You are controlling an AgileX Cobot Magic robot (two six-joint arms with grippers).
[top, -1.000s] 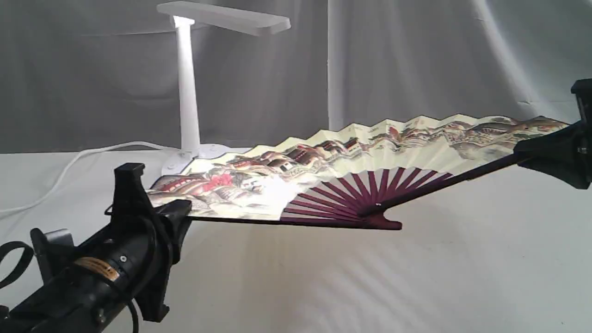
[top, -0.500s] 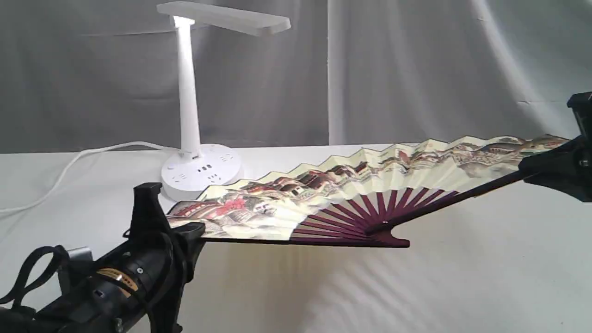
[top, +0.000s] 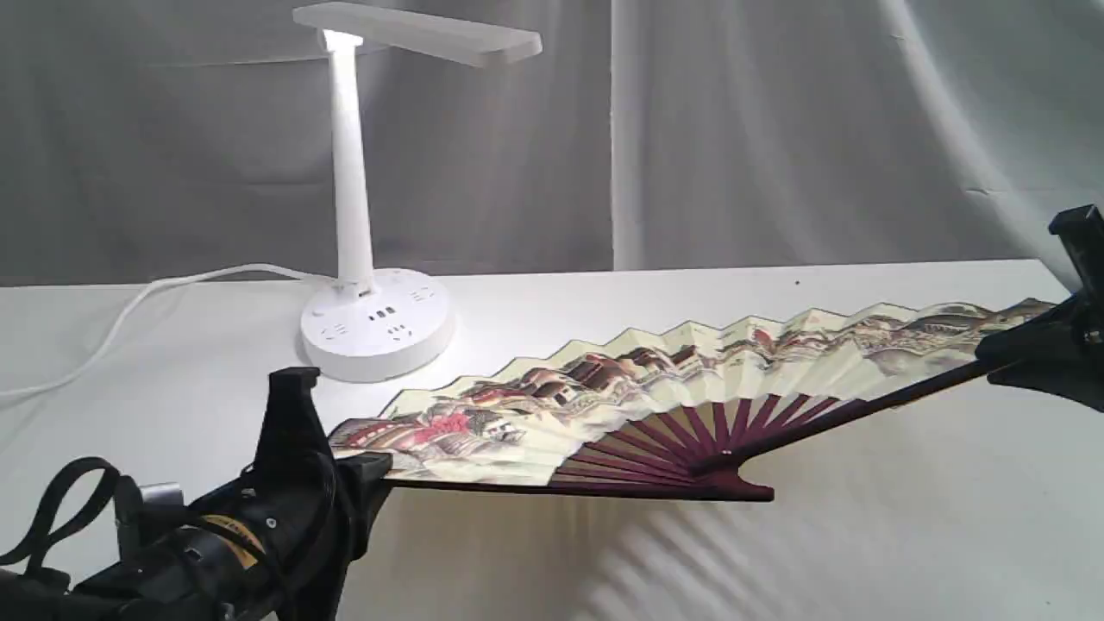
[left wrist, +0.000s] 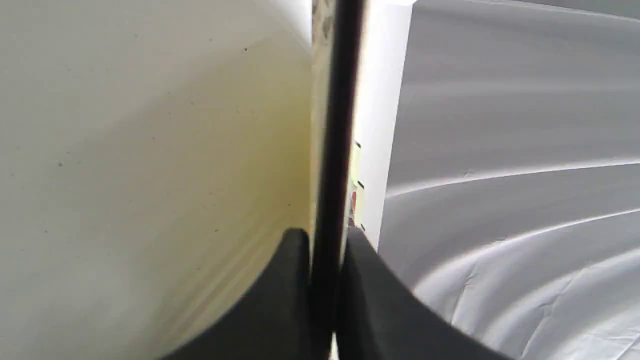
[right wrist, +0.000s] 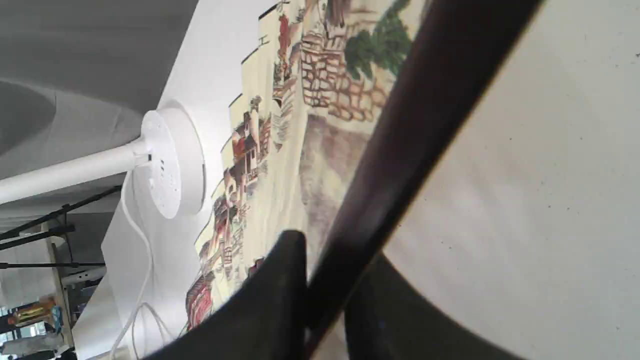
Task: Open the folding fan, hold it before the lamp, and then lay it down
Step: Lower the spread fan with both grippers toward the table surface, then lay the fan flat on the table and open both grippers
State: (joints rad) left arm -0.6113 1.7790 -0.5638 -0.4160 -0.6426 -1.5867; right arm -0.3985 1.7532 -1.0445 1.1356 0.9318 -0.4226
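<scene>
The folding fan (top: 655, 388) is spread wide and nearly flat, low over the white tablecloth, in front of and right of the lamp (top: 349, 172). Its maroon ribs meet at a pivot near the front; I cannot tell whether the pivot touches the cloth. My left gripper (top: 362, 470) is shut on the fan's left guard rib (left wrist: 335, 125), with a black finger on each side of the rib in the left wrist view (left wrist: 325, 240). At the fan's right end, my right gripper (top: 992, 354) is shut on the other dark guard rib (right wrist: 410, 125). The lamp's round base (right wrist: 172, 162) lies beyond the painted leaf.
The lamp's white cord (top: 129, 302) trails left across the tablecloth (top: 862, 535). Grey curtains hang behind the table. Past the table's far edge, the right wrist view shows dark stands and clutter (right wrist: 35, 240).
Both grippers have lowered the open fan toward the table and brought it slightly nearer the front. The lamp's base, hidden behind the leaf a second ago, now shows fully.
</scene>
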